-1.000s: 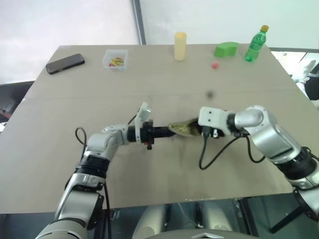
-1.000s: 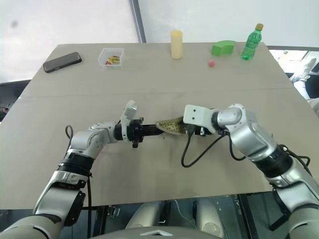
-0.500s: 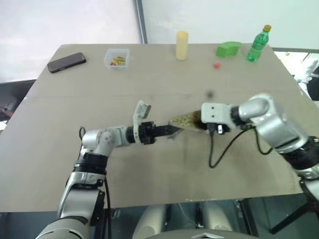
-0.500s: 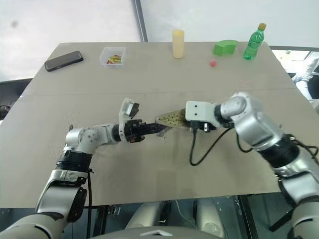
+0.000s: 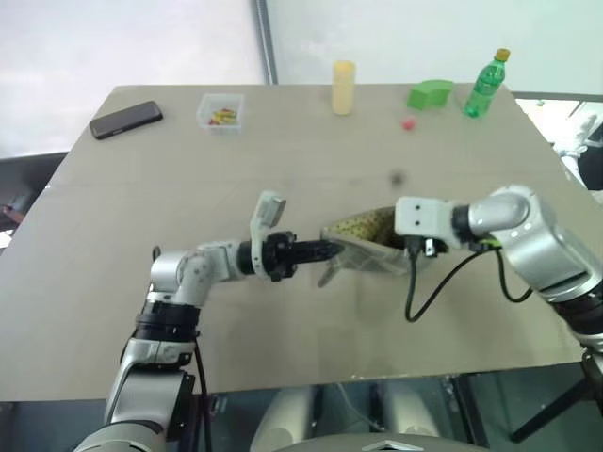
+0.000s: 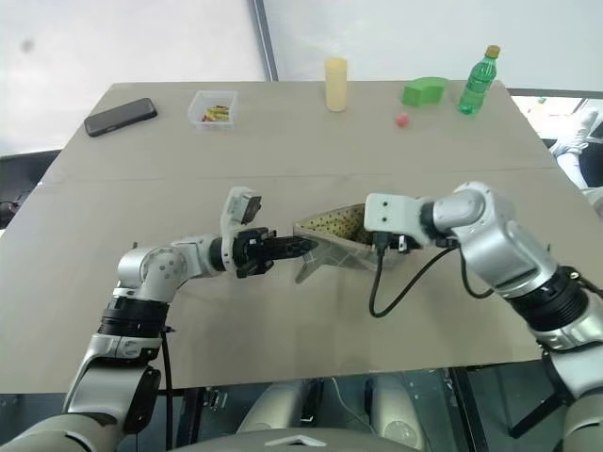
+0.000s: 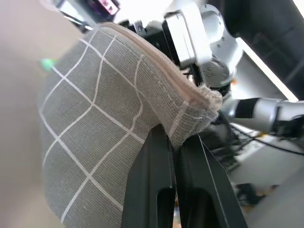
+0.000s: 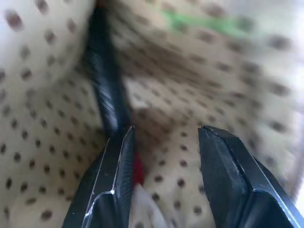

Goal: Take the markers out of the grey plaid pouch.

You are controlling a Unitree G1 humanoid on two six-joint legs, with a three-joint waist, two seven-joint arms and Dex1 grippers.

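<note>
Pouch-emptying over the table (image 5: 113,282): left pincer (image 5: 330,250) clenched on the grey plaid pouch (image 6: 334,247) rim, right pincer (image 8: 164,178) parted inside, should close squarely on a marker (image 8: 202,23) before withdrawing.

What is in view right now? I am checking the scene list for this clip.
pouch: one, grey plaid with a dotted cream lining, held above the middle of the table between both hands.
markers: a black one inside the pouch, blurred; count unclear.
phone: one, black, far left corner.
clear box: one, small coloured bits inside, right of the phone.
cylinder: one, pale yellow, upright at the far edge.
block: one, green, far right.
ball: one, small, red, near the block.
bottle: one, green, orange cap, far right corner.
table: one, beige.
left hand: shut on the pouch's edge.
right hand: fingers apart inside the pouch.
</note>
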